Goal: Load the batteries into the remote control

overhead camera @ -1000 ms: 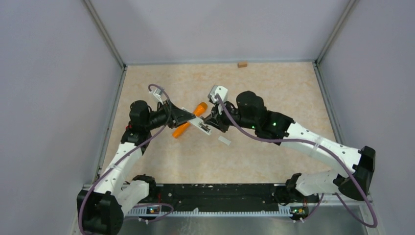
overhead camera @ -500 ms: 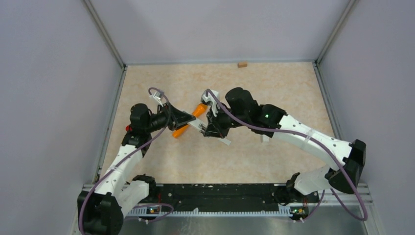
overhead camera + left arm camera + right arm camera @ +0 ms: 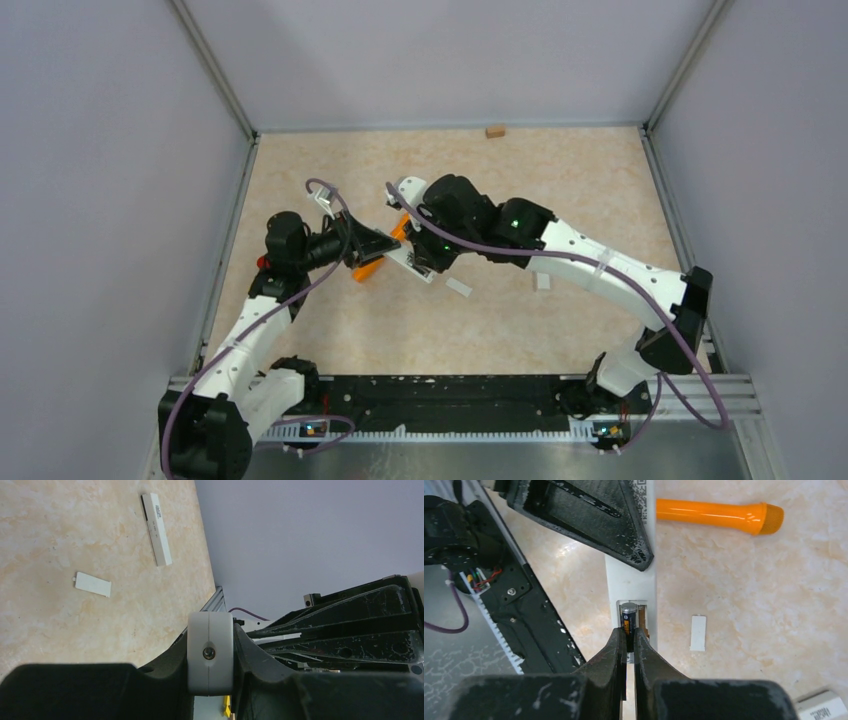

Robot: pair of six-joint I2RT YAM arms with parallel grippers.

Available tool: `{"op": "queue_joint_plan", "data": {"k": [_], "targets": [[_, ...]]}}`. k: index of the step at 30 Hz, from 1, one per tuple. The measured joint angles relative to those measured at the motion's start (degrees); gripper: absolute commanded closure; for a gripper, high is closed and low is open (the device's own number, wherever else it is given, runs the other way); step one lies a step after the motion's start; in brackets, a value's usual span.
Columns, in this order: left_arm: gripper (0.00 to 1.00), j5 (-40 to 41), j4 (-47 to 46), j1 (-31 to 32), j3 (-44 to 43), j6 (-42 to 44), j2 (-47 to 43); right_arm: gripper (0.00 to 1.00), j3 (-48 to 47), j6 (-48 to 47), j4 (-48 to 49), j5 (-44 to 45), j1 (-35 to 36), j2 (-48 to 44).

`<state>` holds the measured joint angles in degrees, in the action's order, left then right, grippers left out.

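"From above, what was the left claw [image 3: 384, 250] doing?"

"It was clamped on one end of the remote [image 3: 410, 263], bracing it, I'd say, so the right claw [image 3: 425, 255] could reach the other end."

"And the left wrist camera?"

"Not much help. It showed the battery cover [image 3: 93, 584] lying loose on the desk [image 3: 60, 630], taken off so the bay was open, and a slim white box [image 3: 156, 529] beyond it."

"The right wrist?"

"That was the clearest. The right claw was shut, its tips against a battery [image 3: 628, 620] that sat in the remote's bay [image 3: 642, 617]. Pressing it home looked like the step in hand. I saw one other battery, beside it in the bay."
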<state>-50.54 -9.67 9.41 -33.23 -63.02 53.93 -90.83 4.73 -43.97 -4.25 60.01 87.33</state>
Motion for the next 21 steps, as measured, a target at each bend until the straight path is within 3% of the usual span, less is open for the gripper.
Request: {"op": "queue_joint_plan", "data": {"k": [8,21], "targets": [[1.0,0.7,0.04,0.0,0.0,-0.68,-0.02,0.97,-4.04,-0.63,-5.9,9.44,2.54,2.99],[1.0,1.57,0.04,0.0,0.0,-1.92,-0.07,0.93,-4.55,-1.92,-7.98,10.6,2.97,3.54]]}}
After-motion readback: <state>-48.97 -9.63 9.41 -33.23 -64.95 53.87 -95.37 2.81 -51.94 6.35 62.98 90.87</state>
